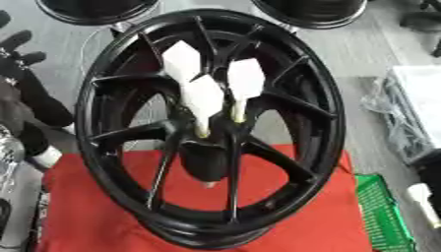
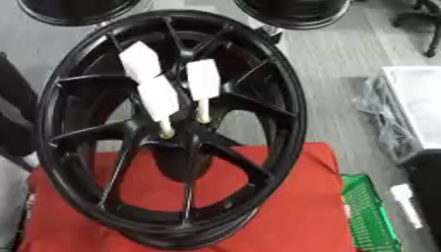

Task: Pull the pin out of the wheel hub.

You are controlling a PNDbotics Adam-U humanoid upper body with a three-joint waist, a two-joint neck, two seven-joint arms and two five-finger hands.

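Three white pins (image 1: pixel 205 101) stick out of the black wheel (image 1: pixel 211 128) on the red cloth (image 1: pixel 293 216); left of it, my left hand (image 1: pixel 21 54), fingers relaxed open.

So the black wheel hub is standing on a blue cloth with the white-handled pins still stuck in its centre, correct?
Not quite: the cloth is red, not blue, as the left eye view shows. The rest holds: the black wheel hub stands on it, and the white-handled pins are still in its centre.
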